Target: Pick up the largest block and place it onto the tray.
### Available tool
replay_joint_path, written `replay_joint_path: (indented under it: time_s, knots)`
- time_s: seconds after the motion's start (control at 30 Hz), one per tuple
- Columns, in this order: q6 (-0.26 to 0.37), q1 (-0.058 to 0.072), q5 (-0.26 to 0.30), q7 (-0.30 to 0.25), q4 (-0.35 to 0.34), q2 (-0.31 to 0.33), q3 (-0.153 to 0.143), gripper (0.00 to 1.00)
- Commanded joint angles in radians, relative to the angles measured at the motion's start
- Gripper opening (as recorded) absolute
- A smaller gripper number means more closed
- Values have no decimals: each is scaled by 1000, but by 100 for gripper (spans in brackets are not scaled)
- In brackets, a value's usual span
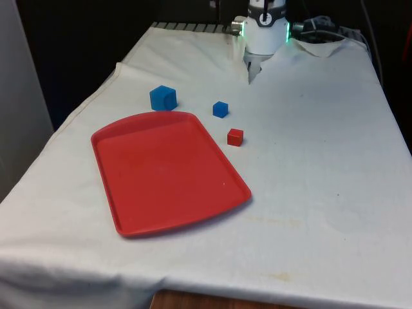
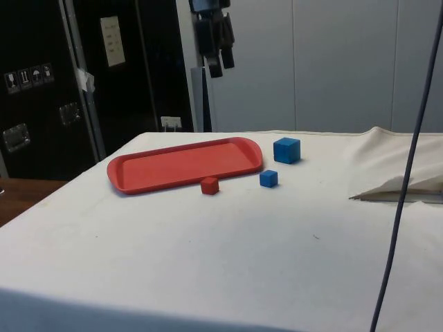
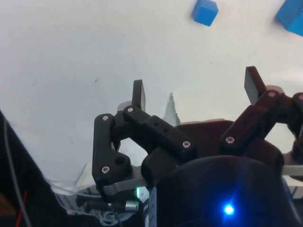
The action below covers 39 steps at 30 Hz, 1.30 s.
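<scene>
The largest block, a blue cube (image 1: 163, 98), rests on the white cloth just beyond the far edge of the red tray (image 1: 167, 174). The side view has this cube (image 2: 286, 150) close to the tray's (image 2: 187, 164) end. A smaller blue cube (image 1: 221, 109) and a small red cube (image 1: 235, 137) lie off the tray's far corner, towards the front view's right. My gripper (image 2: 221, 66) hangs high above the table, open and holding nothing. In the wrist view the gripper (image 3: 196, 89) is spread wide over bare cloth, with the small blue cube (image 3: 205, 12) and part of the large one (image 3: 291, 16) far ahead.
The cloth is bunched into a raised fold (image 1: 322, 48) near the robot's base, which the side view places at the fold (image 2: 401, 187). A dark cable (image 2: 405, 173) hangs down close to the side camera. The tray holds nothing.
</scene>
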Motion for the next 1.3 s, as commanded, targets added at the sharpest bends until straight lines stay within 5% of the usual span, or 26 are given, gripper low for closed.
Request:
replay_joint_path:
  time_s: [0.0,0.7,1.27]
  knots:
    - [21,-3,-16,5,-14,-14,0,100]
    - [229,-42,-108,-8,-187,-95,-51,100]
    - [354,-59,-132,-100,-263,-98,-155,100]
